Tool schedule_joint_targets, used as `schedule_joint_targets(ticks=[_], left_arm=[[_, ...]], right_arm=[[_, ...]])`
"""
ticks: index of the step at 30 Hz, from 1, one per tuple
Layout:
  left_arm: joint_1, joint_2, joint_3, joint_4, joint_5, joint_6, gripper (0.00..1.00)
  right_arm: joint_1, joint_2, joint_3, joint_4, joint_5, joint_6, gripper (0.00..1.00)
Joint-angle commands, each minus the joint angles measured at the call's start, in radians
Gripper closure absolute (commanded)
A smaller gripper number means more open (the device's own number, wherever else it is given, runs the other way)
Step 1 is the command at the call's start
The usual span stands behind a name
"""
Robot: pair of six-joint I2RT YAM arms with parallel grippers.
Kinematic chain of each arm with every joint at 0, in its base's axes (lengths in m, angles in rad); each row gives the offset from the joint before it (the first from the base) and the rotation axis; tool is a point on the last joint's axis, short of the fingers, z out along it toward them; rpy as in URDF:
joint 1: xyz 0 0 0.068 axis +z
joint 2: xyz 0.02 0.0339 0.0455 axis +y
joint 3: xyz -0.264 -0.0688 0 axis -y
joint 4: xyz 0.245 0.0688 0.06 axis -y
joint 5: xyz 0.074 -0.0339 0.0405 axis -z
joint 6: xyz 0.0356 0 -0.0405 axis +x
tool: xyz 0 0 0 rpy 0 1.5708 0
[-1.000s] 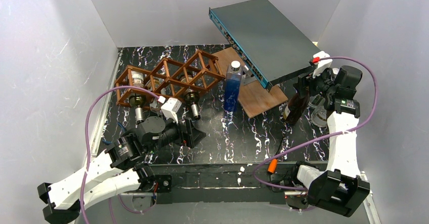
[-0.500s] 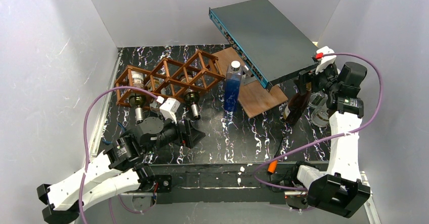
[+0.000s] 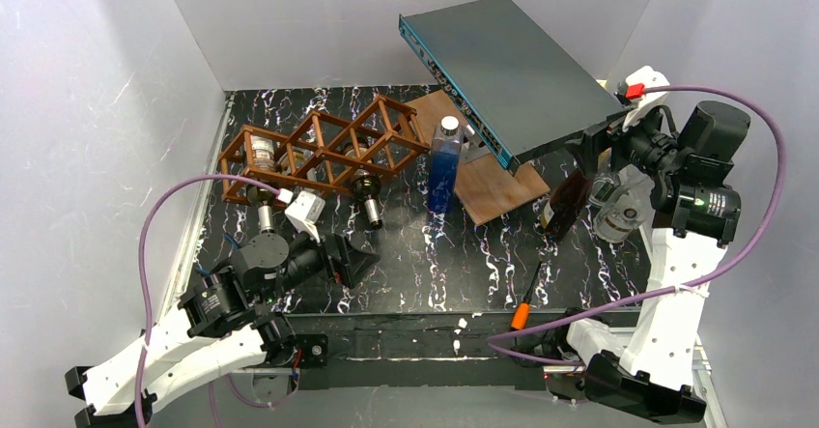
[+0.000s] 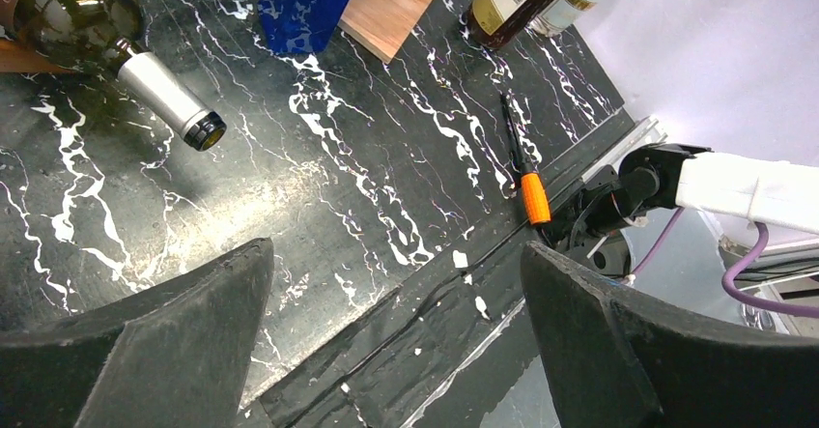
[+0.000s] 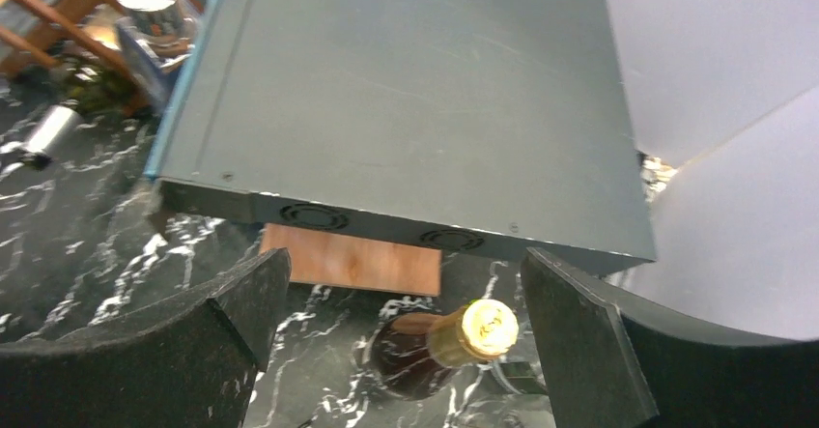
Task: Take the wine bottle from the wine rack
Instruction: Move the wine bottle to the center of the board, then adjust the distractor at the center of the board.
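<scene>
The wine bottle (image 3: 563, 201) I take to be the one in question stands on its base on the counter (image 3: 464, 264) at the far right. It is off the wine rack (image 3: 319, 148) and well apart from it, with its long axis running straight up. In the right wrist view its gold cap (image 5: 488, 324) sits just below my right claw (image 5: 404, 259), between the spread fingers, nearer one than the other and touching neither. That claw holds nothing. The bottle lies directly under the right arm, far nearer than the left. I judge any pull-away should go straight up, minding the tilted grey box (image 3: 507, 66), whose low corner hangs beside that claw, and a clear bottle (image 3: 616, 211) just beside the wine bottle. My left claw (image 3: 359, 254) is also spread and empty near the rack's front, where other bottles (image 3: 367, 191) lie with their necks toward me.
</scene>
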Motion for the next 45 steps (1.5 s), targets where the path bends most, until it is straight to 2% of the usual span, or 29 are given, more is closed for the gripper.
schedule_joint_targets(ticks=[1, 7, 17, 26, 38, 41, 45], left_arm=[[-0.001, -0.027, -0.005, -0.022, -0.026, 0.016, 0.02], [-0.001, -0.014, 0.017, -0.044, -0.038, 0.006, 0.02], [-0.001, -0.018, 0.024, -0.075, -0.089, -0.075, 0.02], [-0.002, 0.066, 0.072, -0.111, -0.155, -0.171, 0.02], [-0.001, 0.137, 0.082, -0.096, -0.192, -0.216, 0.02], [-0.001, 0.138, 0.077, -0.098, -0.199, -0.222, 0.02], [-0.002, 0.133, 0.072, -0.1, -0.206, -0.227, 0.02]], right_arm=[[-0.004, 0.014, 0.059, -0.054, -0.184, 0.101, 0.02], [-0.004, 0.026, 0.07, -0.038, -0.318, 0.16, 0.02], [0.002, 0.014, 0.051, 0.134, -0.482, 0.337, 0.02], [0.046, -0.011, 0.004, 0.292, -0.538, 0.447, 0.02], [0.17, 0.038, -0.043, 0.58, -0.528, 0.714, 0.02], [0.256, 0.079, 0.004, 0.5, -0.474, 0.667, 0.02], [0.486, 0.155, 0.091, 0.279, -0.326, 0.467, 0.02]])
